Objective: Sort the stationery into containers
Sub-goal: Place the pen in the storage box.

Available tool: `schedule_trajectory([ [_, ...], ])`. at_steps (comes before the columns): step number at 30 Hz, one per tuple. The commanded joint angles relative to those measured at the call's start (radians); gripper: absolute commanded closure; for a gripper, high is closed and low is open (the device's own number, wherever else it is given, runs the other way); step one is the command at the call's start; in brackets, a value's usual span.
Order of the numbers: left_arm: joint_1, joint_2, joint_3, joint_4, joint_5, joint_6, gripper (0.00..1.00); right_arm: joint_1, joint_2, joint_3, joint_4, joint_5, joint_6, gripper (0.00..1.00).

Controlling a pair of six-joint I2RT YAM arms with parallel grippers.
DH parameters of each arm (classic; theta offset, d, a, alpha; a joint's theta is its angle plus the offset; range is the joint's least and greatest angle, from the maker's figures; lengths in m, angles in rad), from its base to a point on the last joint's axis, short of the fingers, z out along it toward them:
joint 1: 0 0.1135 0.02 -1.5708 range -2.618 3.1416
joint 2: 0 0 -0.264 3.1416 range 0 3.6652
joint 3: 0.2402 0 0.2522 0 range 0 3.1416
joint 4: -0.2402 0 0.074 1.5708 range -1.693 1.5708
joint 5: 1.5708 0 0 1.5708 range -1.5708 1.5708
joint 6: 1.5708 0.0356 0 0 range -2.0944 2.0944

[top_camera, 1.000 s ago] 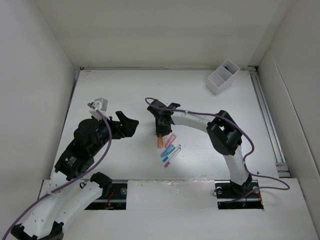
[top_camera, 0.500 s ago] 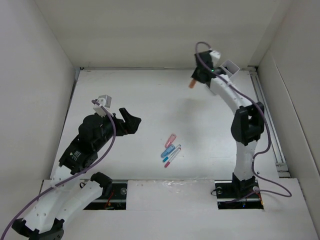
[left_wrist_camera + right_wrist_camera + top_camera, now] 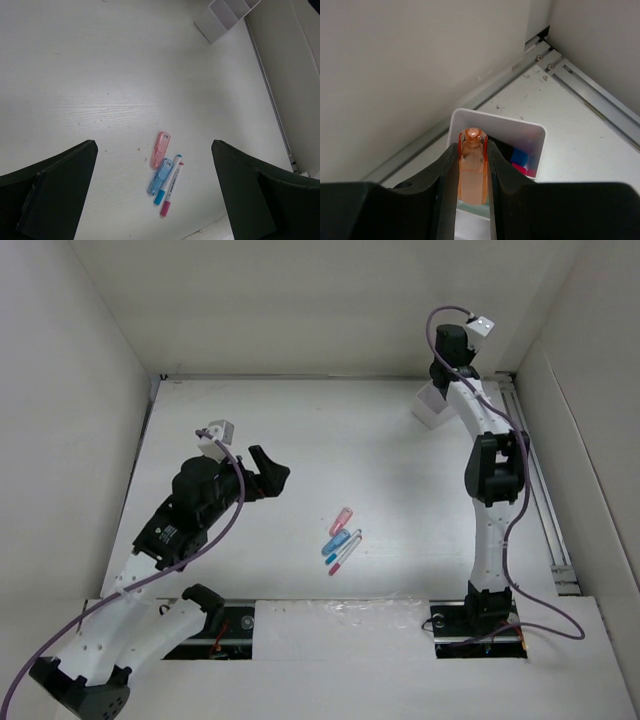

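My right gripper (image 3: 472, 150) is shut on a short orange piece (image 3: 472, 175) and holds it upright over the white two-compartment box (image 3: 496, 121) at the far right corner. A blue-and-pink marker end (image 3: 521, 161) lies inside that box. In the top view the right gripper (image 3: 441, 375) hangs over the box (image 3: 432, 408). On the table a pink piece (image 3: 160, 149), a blue piece (image 3: 160, 176) and two thin white pens (image 3: 171, 182) lie side by side. My left gripper (image 3: 153, 145) is open and empty, raised above them; it also shows in the top view (image 3: 272, 472).
White walls enclose the table on three sides. A metal rail (image 3: 535, 480) runs along the right edge, and it meets another rail in the corner beside the box (image 3: 580, 85). The stationery group (image 3: 340, 538) lies near the table's middle.
My right arm carried the orange piece from beside the stationery group across the table to the far right, over the box. My left arm shifted slightly forward and right, still open.
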Motion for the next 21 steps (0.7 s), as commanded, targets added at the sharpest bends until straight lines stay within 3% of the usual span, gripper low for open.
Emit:
schedule_trajectory([
  [1,0.002,0.012,0.014,0.052,-0.009,0.01,0.0,0.003,0.044,0.061,0.101,0.071,-0.105,0.94],
  [13,0.002,0.071,0.034,0.052,-0.009,0.029,0.0,0.013,0.052,-0.024,0.256,0.175,-0.198,0.94],
  [19,0.002,0.072,0.034,0.052,-0.009,0.029,0.0,0.031,-0.026,-0.169,0.285,0.194,-0.161,0.71],
  [21,0.002,0.059,0.034,0.052,-0.009,0.029,0.0,0.04,-0.042,-0.202,0.285,0.194,-0.152,0.55],
])
